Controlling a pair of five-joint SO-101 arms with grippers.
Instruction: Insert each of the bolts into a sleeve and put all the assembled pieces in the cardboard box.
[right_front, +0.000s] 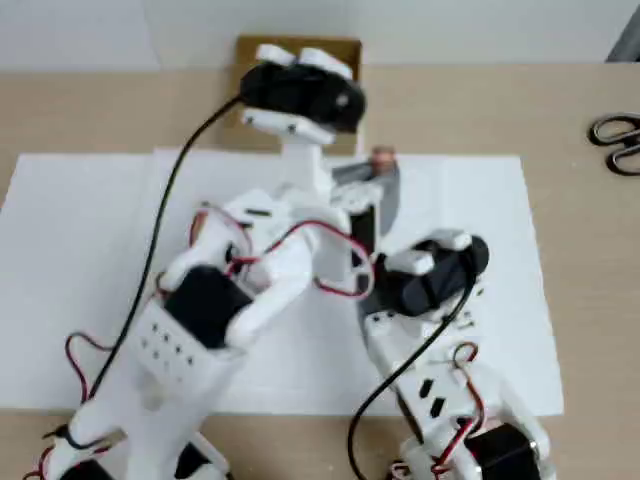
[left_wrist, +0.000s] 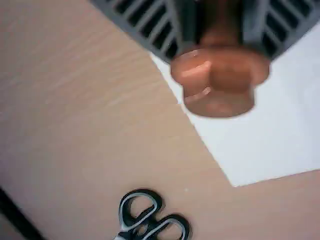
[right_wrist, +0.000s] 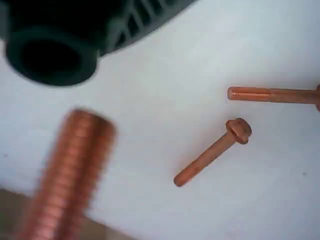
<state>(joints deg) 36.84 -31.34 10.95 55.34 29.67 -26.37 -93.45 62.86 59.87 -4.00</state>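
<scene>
My left gripper is shut on a copper bolt, with the hex head sticking out past the grey jaws. In the high view that bolt sits at the far middle of the white sheet, just in front of the cardboard box. My right gripper is shut on a black sleeve, whose open bore faces the camera. The held bolt's threaded shank hangs close beside the sleeve, outside the bore. Two loose bolts lie on the sheet.
A white paper sheet covers most of the wooden table. Black scissors lie at the far right; they also appear in the left wrist view. The arms cross over the middle and hide most of the box.
</scene>
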